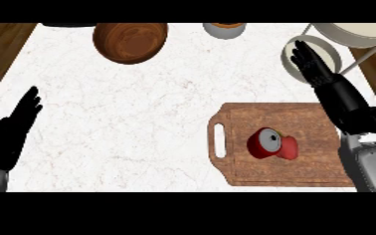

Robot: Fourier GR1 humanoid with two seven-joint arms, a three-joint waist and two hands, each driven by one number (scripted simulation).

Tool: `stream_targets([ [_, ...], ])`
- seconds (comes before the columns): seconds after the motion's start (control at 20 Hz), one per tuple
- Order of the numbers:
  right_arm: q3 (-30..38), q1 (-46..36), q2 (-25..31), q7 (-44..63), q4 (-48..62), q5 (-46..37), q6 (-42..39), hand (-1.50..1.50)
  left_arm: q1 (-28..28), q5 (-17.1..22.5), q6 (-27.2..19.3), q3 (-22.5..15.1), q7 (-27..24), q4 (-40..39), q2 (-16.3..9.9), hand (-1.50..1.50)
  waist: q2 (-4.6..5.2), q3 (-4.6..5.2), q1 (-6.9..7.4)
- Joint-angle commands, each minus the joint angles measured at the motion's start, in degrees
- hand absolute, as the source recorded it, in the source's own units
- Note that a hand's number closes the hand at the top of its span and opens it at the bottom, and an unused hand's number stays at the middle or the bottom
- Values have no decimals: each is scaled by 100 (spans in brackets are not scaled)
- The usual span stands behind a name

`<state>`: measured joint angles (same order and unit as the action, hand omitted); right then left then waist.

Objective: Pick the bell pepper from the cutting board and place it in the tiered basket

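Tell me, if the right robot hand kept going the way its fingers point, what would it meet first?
Probably the tiered basket: the right robot hand already shows over its lower round tier, though its height above is unclear.

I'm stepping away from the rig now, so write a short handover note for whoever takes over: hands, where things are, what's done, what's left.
Left hand: open, resting at the view's left edge, holding nothing.
Right hand: open, fingers straight, raised over the tiered basket at the far right, holding nothing.
Bell pepper: red, lying on the cutting board at the near right, untouched.
Done: nothing yet.
Left: grasp the pepper, probably with the right hand, carry it to the basket and release it there.
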<state>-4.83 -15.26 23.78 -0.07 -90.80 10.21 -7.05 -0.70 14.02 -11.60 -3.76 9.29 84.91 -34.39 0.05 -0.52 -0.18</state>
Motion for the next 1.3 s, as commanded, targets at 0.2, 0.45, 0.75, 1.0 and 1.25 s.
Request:
stream_targets([
  [0.2,1448,613,299,-772,-819,-768,1607,150,-383,-186,-552,-343,-251,-10,913,0,-89,61,-342],
  [0.45,2903,1197,-850,-366,-307,-411,3610,-150,-723,-116,-653,-524,-413,12,1321,0,-110,32,-579],
  [0.75,2798,3214,-2018,-2033,-2014,-9,3118,-150,-633,-497,-774,-934,-621,25,1705,0,-39,49,-159],
  [1.0,1775,4461,-1313,-164,-2868,-1160,2606,-150,-383,-621,-841,-925,-948,-565,1915,0,1,84,-166],
  [1.25,1182,5381,-732,912,-3676,-2559,2362,-150,-469,-742,-896,-1112,-892,-372,1989,0,34,96,-12],
])
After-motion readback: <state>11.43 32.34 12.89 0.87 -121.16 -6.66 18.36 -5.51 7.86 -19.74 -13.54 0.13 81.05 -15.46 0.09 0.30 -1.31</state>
